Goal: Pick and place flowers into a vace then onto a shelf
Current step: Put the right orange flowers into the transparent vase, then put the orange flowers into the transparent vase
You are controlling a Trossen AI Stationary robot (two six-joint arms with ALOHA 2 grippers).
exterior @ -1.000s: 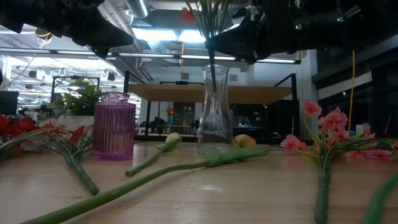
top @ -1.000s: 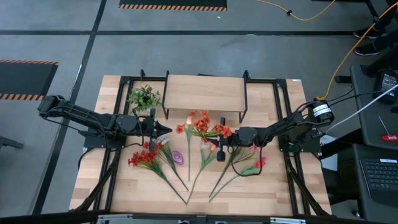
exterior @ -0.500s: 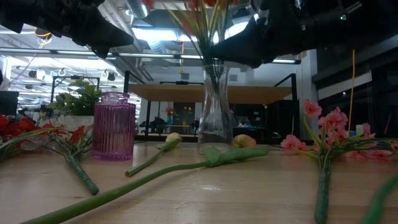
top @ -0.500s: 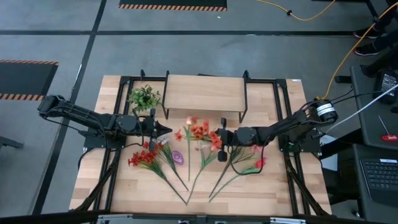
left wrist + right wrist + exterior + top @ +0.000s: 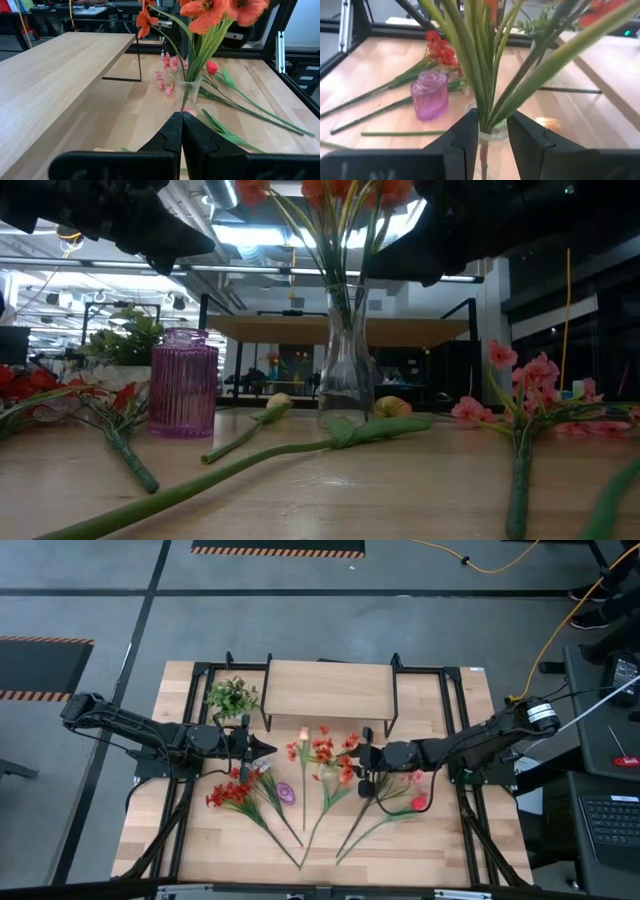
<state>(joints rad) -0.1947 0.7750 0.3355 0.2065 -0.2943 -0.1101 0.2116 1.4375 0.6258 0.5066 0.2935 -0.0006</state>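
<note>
Low view shows our orange spray (image 5: 340, 200) has dropped into the clear vase (image 5: 345, 360), where a second ago it hung higher. We see the right gripper (image 5: 492, 131) parted around the stems, holding nothing; the left gripper (image 5: 181, 131) waits pinched shut and empty near the shelf (image 5: 328, 688).

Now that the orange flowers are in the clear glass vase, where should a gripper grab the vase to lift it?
Grip the clear glass vase at its narrow neck, just under the flared rim, coming in level from the side. It stands upright, and the orange flowers fan out overhead, so coming from above looks blocked. The rim should help stop slipping.
</note>
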